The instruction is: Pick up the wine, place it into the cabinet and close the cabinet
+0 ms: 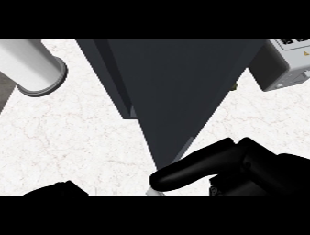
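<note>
On the marble counter point(63, 133), the empty, outstretched right hand point(252, 170) touched the cabinet door point(185, 92); wine unseen, probably stowed, closing remained.

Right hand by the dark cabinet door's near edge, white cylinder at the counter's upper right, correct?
No. The head view shows the white cylinder at the counter's upper left; the right hand is by the dark cabinet door's near edge.

counter point(69, 133): white marble-look stone, faint reddish veins, smooth, low sheen | cabinet point(178, 82): dark grey panels, matt, even painted look | white cylinder point(22, 59): smooth, satin, grey rim at its end | box unit point(290, 64): light grey plastic-look casing, smooth, printed label | right hand point(239, 170): black, smooth, slight gloss
</note>
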`<state>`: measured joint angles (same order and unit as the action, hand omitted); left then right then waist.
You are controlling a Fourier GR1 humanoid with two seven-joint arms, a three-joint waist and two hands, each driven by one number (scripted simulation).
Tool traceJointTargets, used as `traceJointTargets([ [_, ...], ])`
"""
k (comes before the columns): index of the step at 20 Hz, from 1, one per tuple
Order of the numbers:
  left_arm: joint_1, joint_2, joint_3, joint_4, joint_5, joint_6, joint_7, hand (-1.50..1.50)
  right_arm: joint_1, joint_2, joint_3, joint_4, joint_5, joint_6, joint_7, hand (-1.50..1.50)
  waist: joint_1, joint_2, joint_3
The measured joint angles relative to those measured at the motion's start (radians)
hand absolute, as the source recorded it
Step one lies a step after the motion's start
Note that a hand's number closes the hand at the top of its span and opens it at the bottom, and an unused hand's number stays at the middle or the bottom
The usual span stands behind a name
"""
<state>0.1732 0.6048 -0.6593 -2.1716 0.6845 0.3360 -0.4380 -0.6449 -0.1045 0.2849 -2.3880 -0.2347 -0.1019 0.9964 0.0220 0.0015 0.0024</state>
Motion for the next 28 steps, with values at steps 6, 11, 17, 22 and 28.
traceJointTargets([
  [6, 0.142, 0.141, 0.219, -0.031, 0.141, -0.161, -0.061, 1.50, -0.084, 0.075, 0.172, 0.042, 0.057, -0.050, 0.014, 1.50, 0.009, -0.008, -0.005],
  [11, 0.249, 0.218, 0.364, 0.001, 0.224, -0.319, -0.108, 1.50, -0.220, 0.095, 0.271, 0.202, 0.103, -0.135, -0.044, 1.50, 0.019, -0.009, -0.006],
  [17, 0.286, 0.284, 0.504, 0.060, 0.333, -0.487, -0.104, 1.50, -0.411, 0.102, 0.317, 0.474, 0.140, -0.272, -0.157, 1.50, 0.027, -0.005, -0.006],
  [22, 0.320, 0.319, 0.598, 0.081, 0.406, -0.579, -0.087, 1.50, -0.526, 0.104, 0.288, 0.717, 0.116, -0.322, -0.277, 1.50, 0.035, 0.000, -0.005],
  [28, 0.309, 0.332, 0.667, 0.134, 0.452, -0.648, -0.065, 1.50, -0.627, 0.104, 0.221, 1.019, 0.032, -0.330, -0.435, 1.50, 0.037, 0.007, -0.005],
])
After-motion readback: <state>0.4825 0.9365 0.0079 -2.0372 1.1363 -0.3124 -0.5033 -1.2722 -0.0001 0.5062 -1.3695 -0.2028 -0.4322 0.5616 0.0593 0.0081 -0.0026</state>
